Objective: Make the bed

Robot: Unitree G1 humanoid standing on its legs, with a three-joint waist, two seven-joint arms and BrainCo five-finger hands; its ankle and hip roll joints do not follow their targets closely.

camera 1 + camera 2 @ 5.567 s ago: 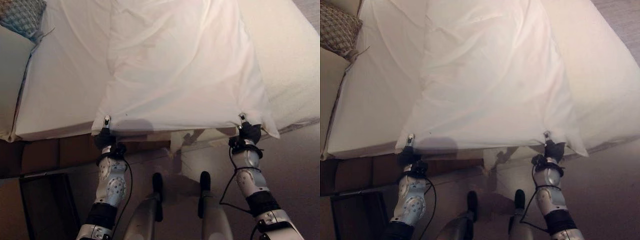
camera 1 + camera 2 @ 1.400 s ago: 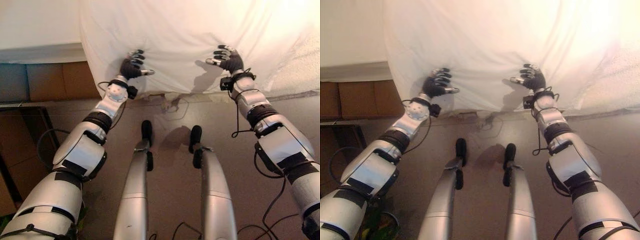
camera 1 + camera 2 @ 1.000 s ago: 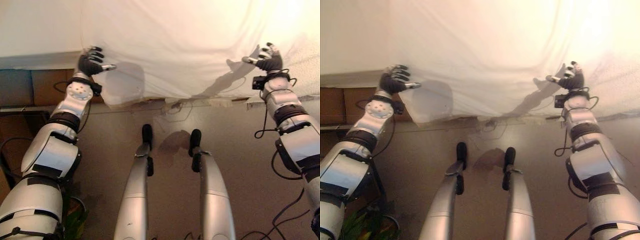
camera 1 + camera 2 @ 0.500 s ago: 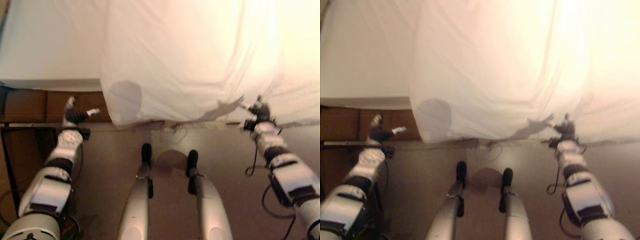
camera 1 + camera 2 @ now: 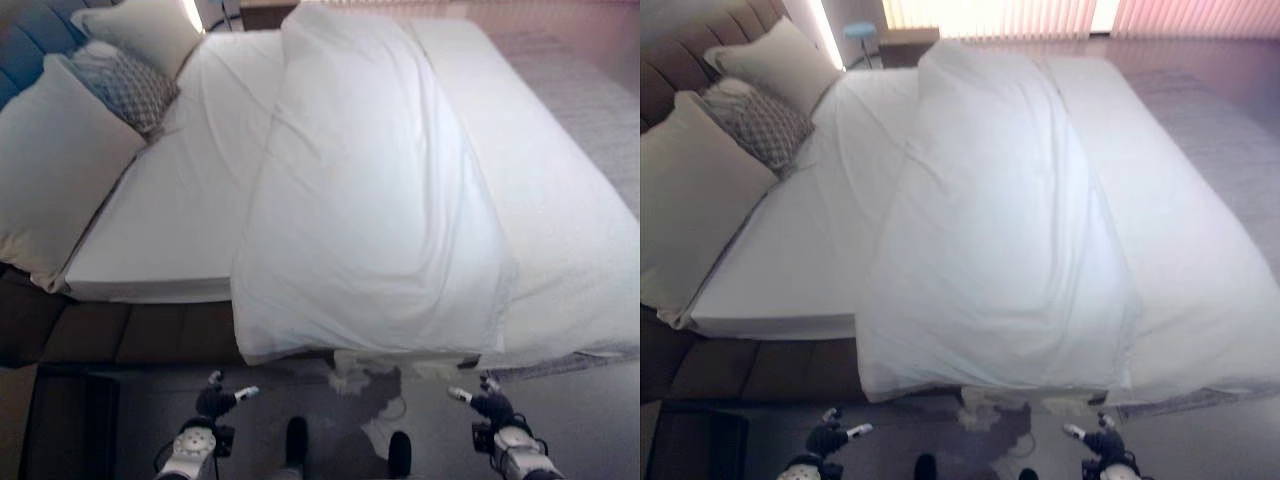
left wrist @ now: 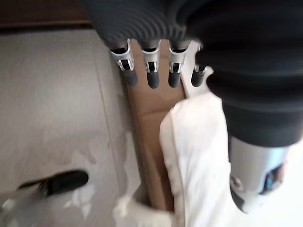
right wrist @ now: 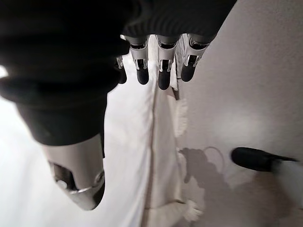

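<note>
Having let go the white duvet [image 5: 375,210], my left hand [image 5: 214,402] and right hand [image 5: 490,405] lowered, fingers [image 6: 150,71] loose, empty, bottom of frame, the duvet now spread crosswise over the bed [image 5: 175,210].

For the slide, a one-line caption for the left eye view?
White duvet lies crosswise over the bed, both open hands lowered clear.

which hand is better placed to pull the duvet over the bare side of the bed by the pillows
Left. The left hand hangs open below the duvet's near corner beside the uncovered sheet; the right hand is under the foot-end corner.
</note>
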